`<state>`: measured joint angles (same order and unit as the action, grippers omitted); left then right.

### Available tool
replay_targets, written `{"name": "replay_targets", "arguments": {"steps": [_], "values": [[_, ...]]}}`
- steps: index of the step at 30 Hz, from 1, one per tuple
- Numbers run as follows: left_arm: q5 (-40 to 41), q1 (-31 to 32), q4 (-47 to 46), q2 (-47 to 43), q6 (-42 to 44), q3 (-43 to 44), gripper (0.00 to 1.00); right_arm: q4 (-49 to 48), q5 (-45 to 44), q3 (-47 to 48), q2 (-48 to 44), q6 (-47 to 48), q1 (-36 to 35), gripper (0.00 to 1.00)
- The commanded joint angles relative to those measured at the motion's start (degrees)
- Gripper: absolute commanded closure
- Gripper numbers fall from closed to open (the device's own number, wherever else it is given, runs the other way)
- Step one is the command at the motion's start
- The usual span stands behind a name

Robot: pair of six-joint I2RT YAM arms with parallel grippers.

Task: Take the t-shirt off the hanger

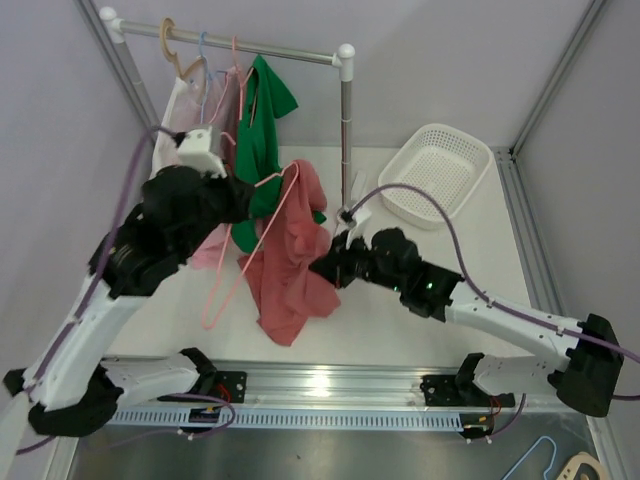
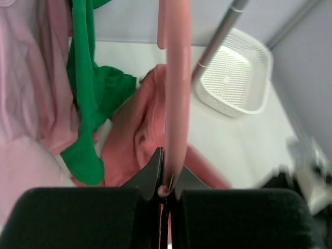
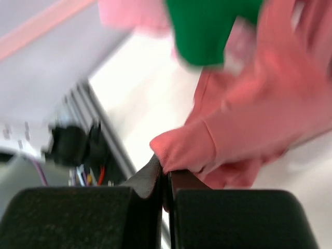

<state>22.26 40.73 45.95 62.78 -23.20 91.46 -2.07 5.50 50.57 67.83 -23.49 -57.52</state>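
Observation:
A salmon-red t-shirt [image 1: 292,262] hangs off a pink hanger [image 1: 243,262] in the middle of the table, its lower part draped down to the table. My left gripper [image 1: 243,197] is shut on the pink hanger [image 2: 176,88] and holds it up. My right gripper [image 1: 327,263] is shut on a fold of the t-shirt [image 3: 244,124] at its right edge. The shirt also shows in the left wrist view [image 2: 136,140] behind the hanger.
A clothes rail [image 1: 240,45] at the back holds a green garment [image 1: 262,140], a pale pink garment [image 1: 205,110] and more hangers. Its upright pole [image 1: 347,130] stands by my right gripper. A white basket [image 1: 437,174] sits at the back right.

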Motion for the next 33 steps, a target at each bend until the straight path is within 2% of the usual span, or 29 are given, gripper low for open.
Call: {"name": "replay_targets", "arguments": {"steps": [1,5,8,10,12,14,15,17,18,19,23,26,27,28,30,31,32,33], "values": [[-5.1,1.5,2.2,-8.4,-1.6,-2.4,0.99,0.6,2.1,7.7,0.8,1.2,5.3,1.00],[-5.7,1.6,9.8,-15.7,-2.0,-5.3,0.99,4.1,3.3,12.5,7.6,1.3,8.7,1.00],[-3.1,1.6,12.8,-21.8,-2.7,-8.3,0.99,7.0,3.8,17.8,17.0,2.5,9.0,1.00],[1.2,1.6,12.5,-27.2,-2.4,-10.1,0.99,8.2,3.2,21.0,25.8,3.3,8.9,1.00],[4.4,1.6,10.5,-30.2,-1.6,-11.2,0.99,11.2,1.5,27.5,32.2,3.4,8.8,0.91],[4.5,1.6,7.9,-32.5,0.9,-11.1,0.99,14.3,-1.0,34.0,41.7,3.5,8.3,0.97],[4.7,1.6,7.2,-32.6,1.6,-10.0,0.99,15.5,-2.5,36.0,44.6,3.4,8.0,0.93],[4.4,1.6,5.9,-31.6,4.0,-8.8,0.99,18.0,-7.1,38.5,50.5,3.7,6.4,0.37],[3.9,1.6,4.2,-30.9,4.9,-7.7,0.99,18.5,-9.3,39.2,51.6,3.6,5.6,0.04],[3.2,1.6,3.3,-30.1,6.8,-6.6,0.99,19.0,-10.6,39.2,52.8,3.9,4.9,0.01],[1.6,1.5,-3.5,-24.0,11.9,-3.5,0.99,22.5,-11.2,38.5,55.1,4.0,1.3,0.00],[1.8,1.5,-8.4,-18.6,14.8,0.6,0.99,25.7,-12.3,35.8,55.7,3.2,-0.9,0.01],[2.0,1.5,-9.1,-13.9,15.3,1.8,0.99,26.0,-11.7,34.5,55.0,2.7,-2.5,0.10],[2.4,1.4,-10.1,-11.5,15.2,3.0,0.99,26.0,-11.5,31.1,54.0,2.0,-3.5,0.47],[0.3,0.2,-11.1,-4.6,14.8,8.2,0.99,26.0,-10.9,27.2,48.3,0.5,-5.5,0.88],[-0.1,0.1,-11.3,-2.1,14.8,10.7,0.99,25.2,-10.1,25.1,45.4,-0.8,-7.9,1.00],[-0.2,-0.3,-11.9,0.2,15.2,12.9,0.99,24.9,-9.4,21.0,41.8,-1.7,-8.9,1.00],[-0.2,-0.6,-12.3,2.2,15.6,14.7,0.99,24.9,-7.8,19.4,33.8,-2.6,-9.9,1.00]]}}
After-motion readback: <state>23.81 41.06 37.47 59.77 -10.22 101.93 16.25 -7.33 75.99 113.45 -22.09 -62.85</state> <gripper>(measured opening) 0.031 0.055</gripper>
